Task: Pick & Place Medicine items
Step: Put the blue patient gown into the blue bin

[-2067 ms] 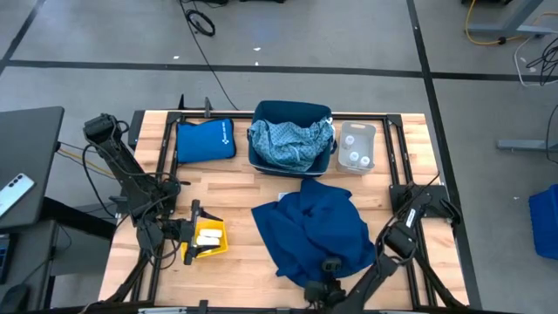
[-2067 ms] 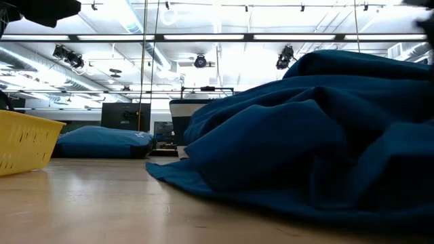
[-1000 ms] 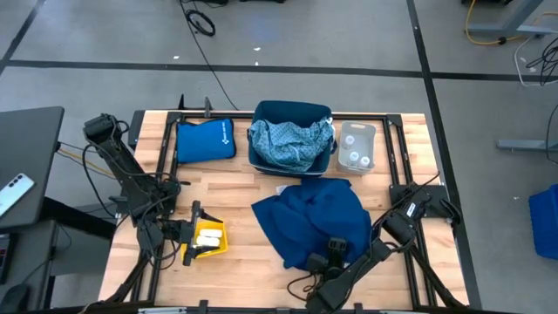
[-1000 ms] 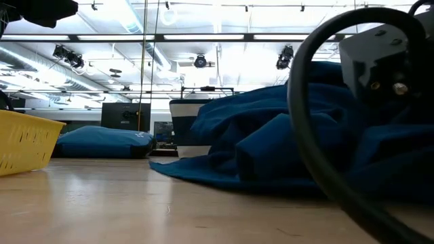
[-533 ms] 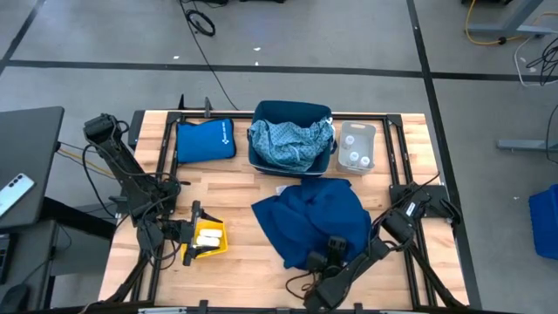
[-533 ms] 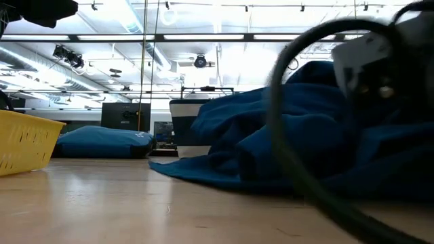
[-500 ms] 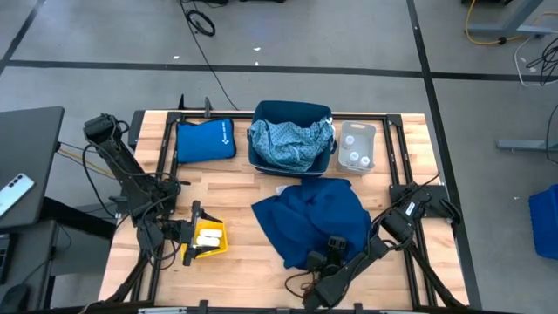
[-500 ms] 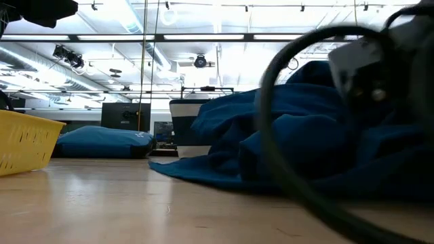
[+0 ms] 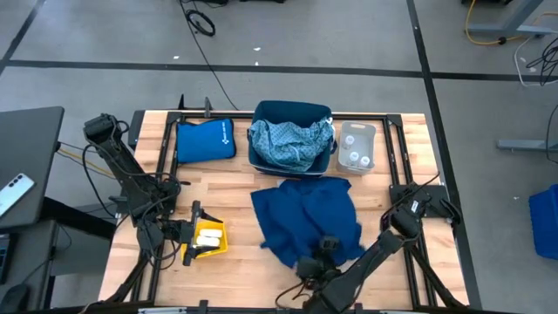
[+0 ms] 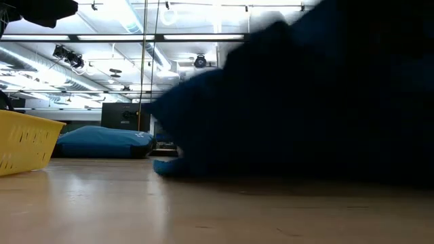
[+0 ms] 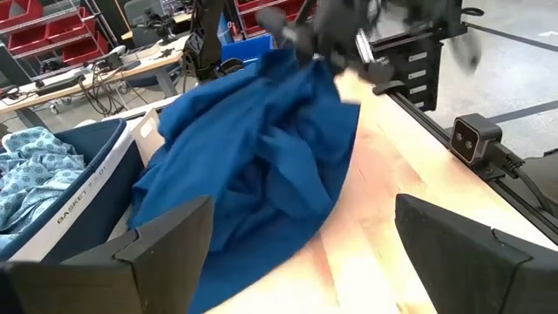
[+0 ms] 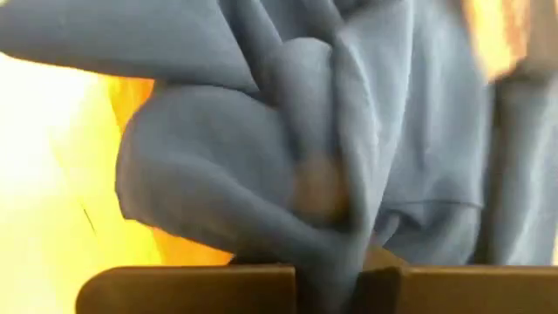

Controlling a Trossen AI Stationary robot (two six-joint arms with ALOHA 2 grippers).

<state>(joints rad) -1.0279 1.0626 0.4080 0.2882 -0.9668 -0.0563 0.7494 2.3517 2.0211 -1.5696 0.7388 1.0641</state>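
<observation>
A dark blue cloth (image 9: 305, 214) lies crumpled on the middle of the wooden table, its near part raised. My right gripper (image 9: 317, 255) is shut on it at the near edge; in the low view the cloth (image 10: 305, 102) fills most of the picture. Cream-white packs (image 9: 209, 235) lie in a small yellow tray (image 9: 220, 250) at the near left. My left gripper (image 9: 190, 232) hovers open over that tray's left side, touching nothing. Round whitish bottles (image 9: 355, 158) sit in a clear container at the far right. My right gripper pinches a gathered fold of the dark blue cloth (image 12: 336, 253) between its two fingers (image 12: 192, 288), near the cloth's near edge. The fingers come slanting down from the table's near side. The near part hangs lifted from them, while the far part (image 9: 301, 187) lies on the table.
A blue bin (image 9: 261, 112) holding a light patterned cloth stands at the far middle. A flat blue pouch (image 9: 205, 141) lies at the far left, the clear container (image 9: 357, 131) at the far right. Black frame rails (image 9: 397, 157) run along the table's edges.
My right gripper has shut on the dark blue cloth and risen, tipping further downward and shifting a little toward the table's left. The cloth's near part has been lifted and gathered in, and its right lobe has drawn inward. The far part has stayed on the table.
</observation>
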